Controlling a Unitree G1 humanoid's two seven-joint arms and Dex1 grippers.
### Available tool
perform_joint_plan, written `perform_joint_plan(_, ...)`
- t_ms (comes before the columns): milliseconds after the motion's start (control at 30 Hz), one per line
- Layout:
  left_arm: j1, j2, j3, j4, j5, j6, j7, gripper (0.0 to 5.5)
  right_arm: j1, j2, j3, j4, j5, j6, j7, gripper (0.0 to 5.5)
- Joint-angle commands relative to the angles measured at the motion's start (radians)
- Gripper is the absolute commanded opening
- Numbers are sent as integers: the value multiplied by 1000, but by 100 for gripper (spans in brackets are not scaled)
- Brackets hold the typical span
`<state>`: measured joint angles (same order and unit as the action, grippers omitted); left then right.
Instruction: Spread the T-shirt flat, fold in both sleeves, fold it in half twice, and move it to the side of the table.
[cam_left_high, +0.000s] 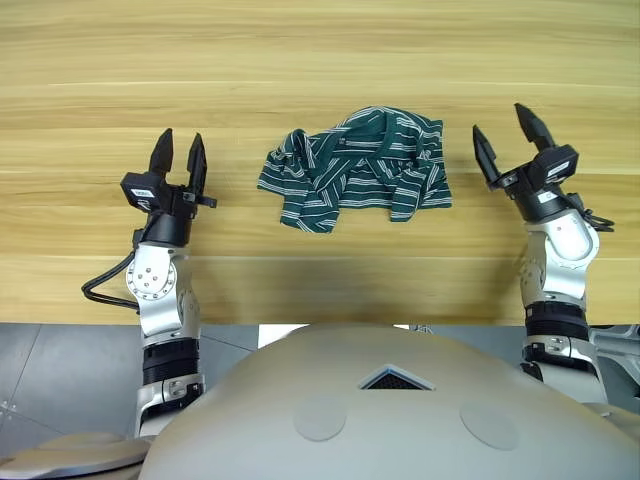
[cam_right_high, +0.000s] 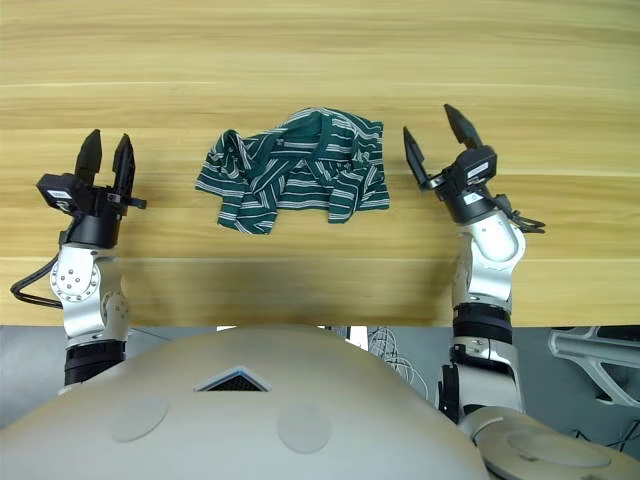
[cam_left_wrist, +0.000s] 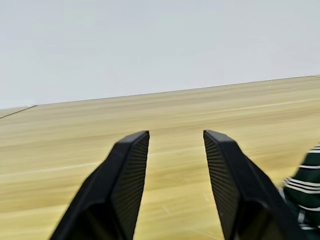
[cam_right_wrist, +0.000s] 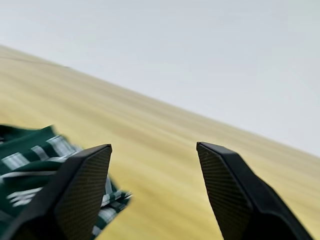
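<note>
Clearly the spreading is not yet begun: the T-shirt (cam_left_high: 355, 168) lies crumpled mid-way across the table (cam_left_high: 300, 60). The left gripper (cam_left_high: 180, 140) at its nine o'clock and the right gripper (cam_left_high: 500, 122) at three both gape empty, probably poised to take opposite edges.

table: light wood planks (cam_left_high: 320, 60) | floor: grey tiles (cam_left_high: 40, 370) | wall: plain pale (cam_left_wrist: 160, 40)
</note>
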<state>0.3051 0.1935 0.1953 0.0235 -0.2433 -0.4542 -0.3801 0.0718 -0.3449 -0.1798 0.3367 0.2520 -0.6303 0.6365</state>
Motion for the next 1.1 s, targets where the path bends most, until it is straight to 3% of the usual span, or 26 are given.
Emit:
perform_joint_plan(33,-66,19,20,80,10,-64,-4,187,-71,14,-57,113,79,-89,17,317)
perform_joint_plan(467,-95,24,12,149,48,-124,0,187,-142,21,-57,289,55,-216,10,317)
perform_joint_plan(1100,-71,22,-3,76,73,-76,24,187,-130,14,-30,250,11,-208,-28,317)
